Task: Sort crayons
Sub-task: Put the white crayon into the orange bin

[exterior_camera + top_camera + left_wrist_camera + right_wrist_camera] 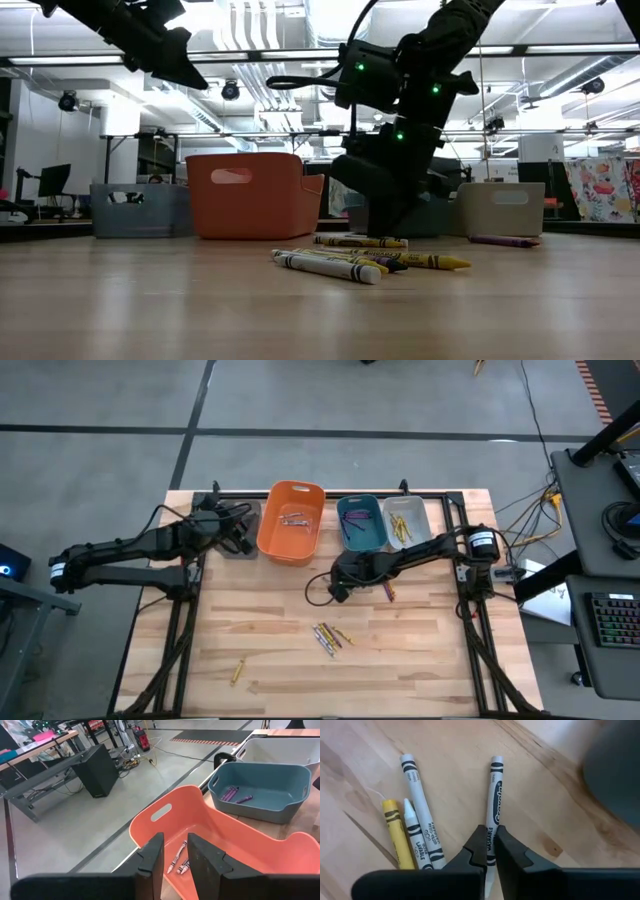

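Right gripper [491,851] clamped on a white crayon [493,800] at table level; the pick looks made, the lift not yet begun.

Its fingers pinch the crayon near its lower half, the stick lying flat on the wooden table [270,610], its long axis running straight ahead of the fingers; which end is the tip I cannot tell; two more white crayons [422,820] and a yellow one [395,832] lie just beside it; next, I judge, a clean raise without dragging those neighbours, then a carry to the matching bin, likely the orange bin [292,520], which already holds pale crayons; left gripper [175,855] hovers over the grey bin left of that one, jaws slightly apart, empty.
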Motion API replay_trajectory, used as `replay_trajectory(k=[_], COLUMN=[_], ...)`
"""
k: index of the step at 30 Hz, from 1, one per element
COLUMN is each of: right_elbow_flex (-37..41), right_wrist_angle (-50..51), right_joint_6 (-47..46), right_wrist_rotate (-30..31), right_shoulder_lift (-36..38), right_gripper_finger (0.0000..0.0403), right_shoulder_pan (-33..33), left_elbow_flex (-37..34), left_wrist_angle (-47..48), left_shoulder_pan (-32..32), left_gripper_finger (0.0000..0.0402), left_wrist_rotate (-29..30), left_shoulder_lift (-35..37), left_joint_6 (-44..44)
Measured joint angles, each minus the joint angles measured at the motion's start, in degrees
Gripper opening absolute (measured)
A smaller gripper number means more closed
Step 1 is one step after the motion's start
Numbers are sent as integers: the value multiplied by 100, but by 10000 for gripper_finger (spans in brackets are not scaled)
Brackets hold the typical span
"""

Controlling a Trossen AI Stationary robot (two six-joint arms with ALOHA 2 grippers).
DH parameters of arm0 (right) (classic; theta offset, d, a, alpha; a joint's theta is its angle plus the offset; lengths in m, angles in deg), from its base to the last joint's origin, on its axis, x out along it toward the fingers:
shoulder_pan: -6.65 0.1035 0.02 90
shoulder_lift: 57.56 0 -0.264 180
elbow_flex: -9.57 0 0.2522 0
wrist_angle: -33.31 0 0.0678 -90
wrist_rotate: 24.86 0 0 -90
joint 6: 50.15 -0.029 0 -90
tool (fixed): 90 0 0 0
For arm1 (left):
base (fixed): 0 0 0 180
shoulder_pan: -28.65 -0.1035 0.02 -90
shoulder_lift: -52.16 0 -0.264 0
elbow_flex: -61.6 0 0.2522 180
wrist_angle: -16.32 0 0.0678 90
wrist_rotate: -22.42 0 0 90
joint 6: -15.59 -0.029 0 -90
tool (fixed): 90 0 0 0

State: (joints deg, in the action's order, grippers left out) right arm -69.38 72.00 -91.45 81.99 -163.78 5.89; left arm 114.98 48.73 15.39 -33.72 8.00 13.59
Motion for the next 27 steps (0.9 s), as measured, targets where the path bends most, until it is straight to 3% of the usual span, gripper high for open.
replay_trajectory(k=[5, 13, 20, 27], right_elbow_flex=[-65, -608, -1826, -3020], right_wrist_angle=[210, 102, 489, 905], right_joint_6=[81, 505, 1175, 2083], right_wrist_rotate=[-159, -1025, -1337, -1283], right_shoulder_lift=[256, 684, 694, 654], right_gripper_finger=[13, 13, 12, 12], right_shoulder_pan=[9, 13, -200, -634], left_elbow_flex=[0, 0, 0, 0], left_wrist_angle=[2, 41, 35, 94], left_shoulder_pan=[0, 0, -2, -2], left_gripper_finger=[68, 68, 68, 68], left_wrist_rotate=[0, -4, -1, 10], left_shoulder_lift=[0, -2, 0, 0], left_joint_6=[0, 144, -29, -124])
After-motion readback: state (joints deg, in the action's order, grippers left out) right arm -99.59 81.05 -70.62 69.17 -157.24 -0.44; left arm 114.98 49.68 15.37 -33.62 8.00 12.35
